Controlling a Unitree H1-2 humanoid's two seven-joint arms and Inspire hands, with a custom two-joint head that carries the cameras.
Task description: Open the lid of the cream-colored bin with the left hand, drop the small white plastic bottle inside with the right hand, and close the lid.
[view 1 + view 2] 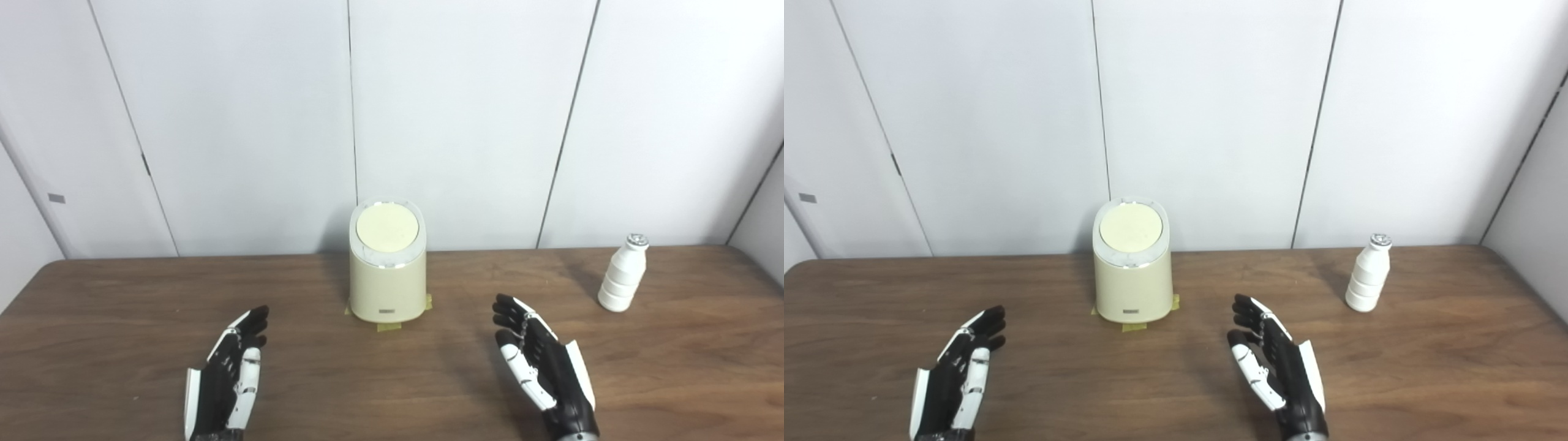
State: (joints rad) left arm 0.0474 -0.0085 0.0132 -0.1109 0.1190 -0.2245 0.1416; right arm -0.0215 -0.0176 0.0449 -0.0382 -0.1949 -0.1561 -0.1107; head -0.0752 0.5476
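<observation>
the cream-colored cylindrical plastic bin [387, 275] stood near the middle of the far edge of the brown wooden table [122, 343], its round pale lid [387, 227] down and tilted toward the robot, with strips of yellow tape [388, 326] at its base. the small white ribbed plastic bottle [621, 274] with a silver cap stood upright toward the far right corner, well apart from the bin. the left hand [229, 373] hovered near the front edge left of the bin, fingers spread and holding nothing. the right hand [544, 367] hovered near the front edge right of the bin, likewise released and empty. the bottle looked light, stiff and somewhat slick, and probably easy to tip; its ribbed body seemed the best place to take hold. the taped bin would likely stay put while the lid was raised.
</observation>
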